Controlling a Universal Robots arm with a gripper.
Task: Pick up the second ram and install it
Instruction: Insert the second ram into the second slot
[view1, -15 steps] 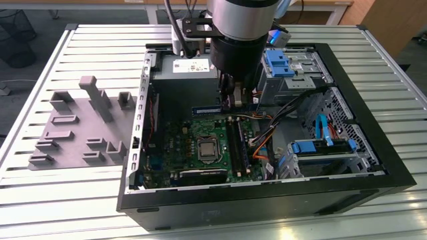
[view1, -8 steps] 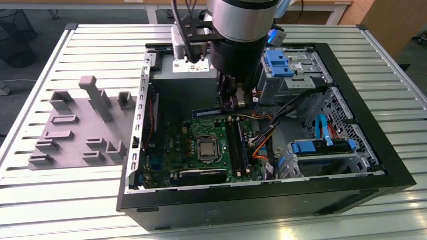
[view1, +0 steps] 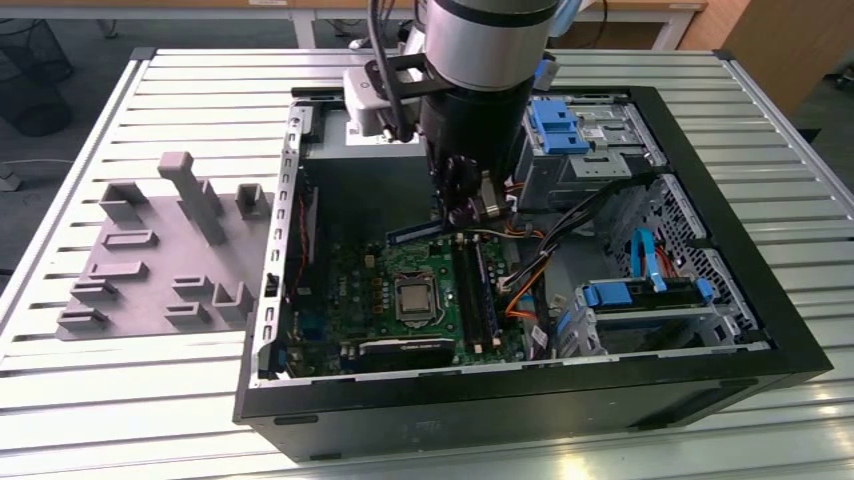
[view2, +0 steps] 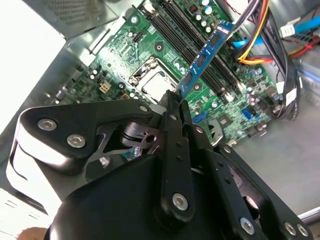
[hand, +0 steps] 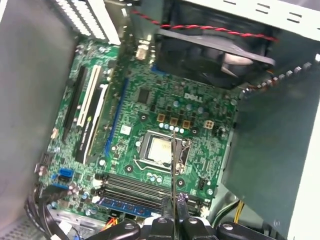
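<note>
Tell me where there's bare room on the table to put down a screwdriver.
The slatted table is bare behind the grey fixture, out to the case, and along the front edge at the exterior view's left. Inside the case it is crowded: motherboard, cables, drive bays, and the end effector holding the ram.

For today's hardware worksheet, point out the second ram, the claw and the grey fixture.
second ram (view2: 205, 55): second wrist view, on its blue board, mid-length.
claw (view2: 179, 102): second wrist view, between the fingertips, shut on the stick's end.
grey fixture (view1: 160, 265): exterior view, on its flat base.
</note>
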